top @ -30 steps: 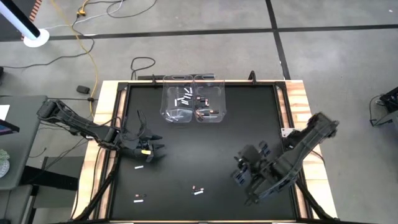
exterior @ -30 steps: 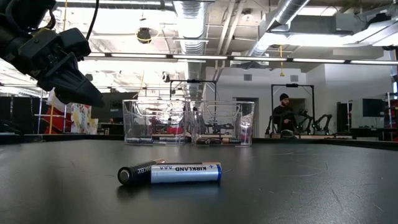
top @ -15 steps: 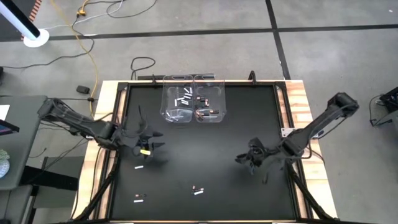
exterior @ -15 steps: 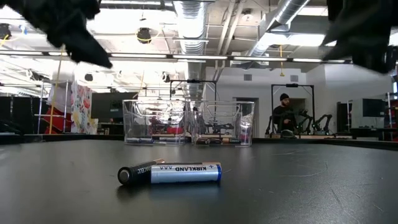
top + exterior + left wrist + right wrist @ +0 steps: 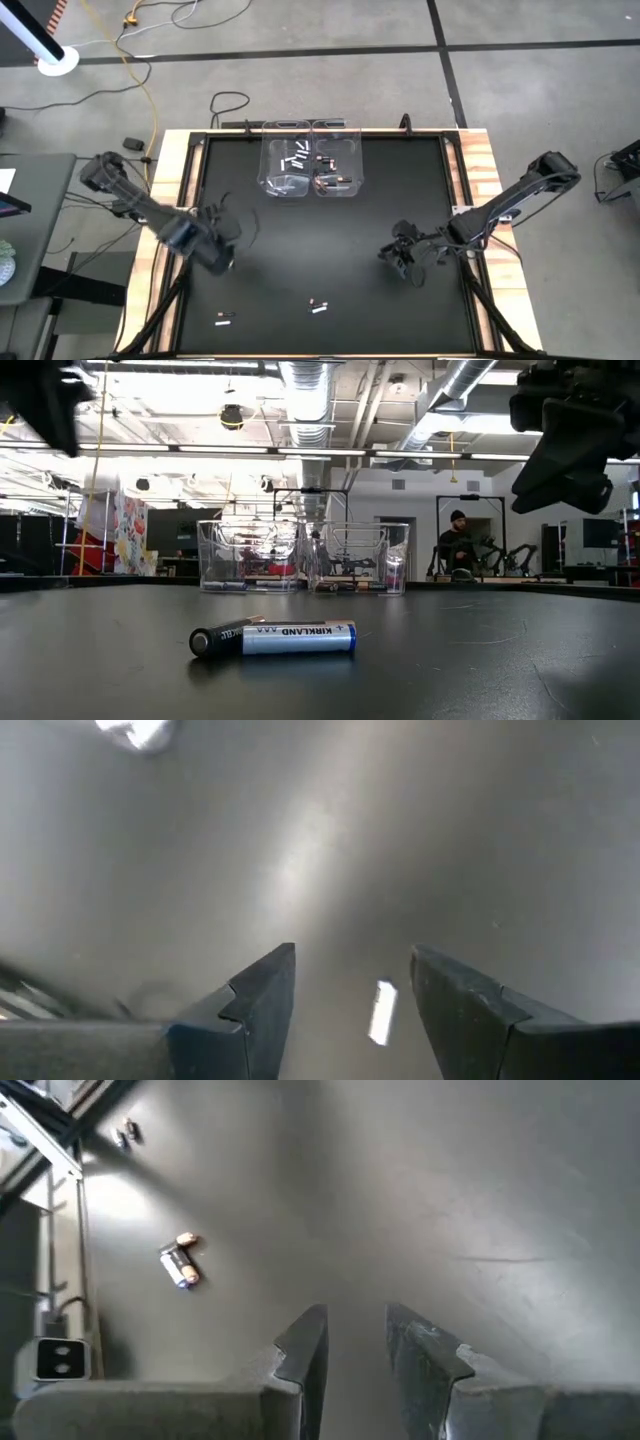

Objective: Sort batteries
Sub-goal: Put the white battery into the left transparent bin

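— Start with the black worktop (image 5: pixel 330 220). What's on it?

— Two clear plastic bins (image 5: pixel 310 172) side by side at the far edge, both with batteries in them already. Left arm is over the left side, right arm over the right, both off the surface.

— And the hands?

— The left hand (image 5: pixel 352 995) is parted and empty, pointing down with one white battery (image 5: pixel 381 1012) lying on the worktop right between its fingers. The right hand (image 5: pixel 356 1335) has a narrower gap, also empty, over bare worktop.

— Loose batteries still out?

— A pair touching each other near the front middle (image 5: pixel 318 305), a Kirkland AAA (image 5: pixel 298 637) with a dark one (image 5: pixel 218 639) against it. Another white one at front left (image 5: pixel 224 319).

— What could go wrong?

— I'd say a roll. If one finger lands first, that slim cylinder could skitter out sideways. And with the touching pair, closing on one may nudge the other away or pinch both.
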{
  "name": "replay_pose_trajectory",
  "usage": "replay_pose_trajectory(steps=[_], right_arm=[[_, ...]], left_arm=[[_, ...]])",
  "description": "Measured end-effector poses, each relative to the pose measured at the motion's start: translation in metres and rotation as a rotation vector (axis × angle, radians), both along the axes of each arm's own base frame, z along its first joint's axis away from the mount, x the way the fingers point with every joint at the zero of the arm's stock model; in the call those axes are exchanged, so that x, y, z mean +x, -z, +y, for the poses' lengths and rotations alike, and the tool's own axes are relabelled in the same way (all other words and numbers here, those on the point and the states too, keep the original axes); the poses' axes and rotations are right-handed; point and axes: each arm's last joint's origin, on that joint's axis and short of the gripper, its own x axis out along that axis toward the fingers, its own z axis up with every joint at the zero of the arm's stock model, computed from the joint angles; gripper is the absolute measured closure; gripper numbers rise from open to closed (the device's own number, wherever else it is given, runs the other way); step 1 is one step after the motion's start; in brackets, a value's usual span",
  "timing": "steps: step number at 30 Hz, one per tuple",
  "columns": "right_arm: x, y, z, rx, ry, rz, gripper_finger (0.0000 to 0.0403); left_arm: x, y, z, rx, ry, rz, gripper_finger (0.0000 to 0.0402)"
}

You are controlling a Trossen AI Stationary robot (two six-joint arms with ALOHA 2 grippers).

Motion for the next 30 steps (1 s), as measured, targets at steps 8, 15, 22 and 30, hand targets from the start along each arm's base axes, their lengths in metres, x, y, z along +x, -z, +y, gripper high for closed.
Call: replay_pose_trajectory(steps=[8, 15, 22, 30], right_arm=[[0.0, 0.001, 0.0, -0.051, -0.041, 0.008, 0.0281], [0.001, 0.001, -0.002, -0.05, -0.028, 0.009, 0.0281], [0.001, 0.0, -0.002, 0.001, 0.013, 0.004, 0.0281], [0.003, 0.0, -0.005, 0.023, 0.047, -0.005, 0.0281]], left_arm=[[-0.034, 0.033, -0.038, -0.094, -0.026, -0.068, 0.0226], [-0.041, 0.071, -0.039, -0.106, -0.008, -0.003, 0.0264], [-0.049, 0.102, -0.032, -0.133, -0.005, 0.096, 0.0268], [-0.048, 0.121, -0.027, -0.147, 0.044, 0.08, 0.0268]])
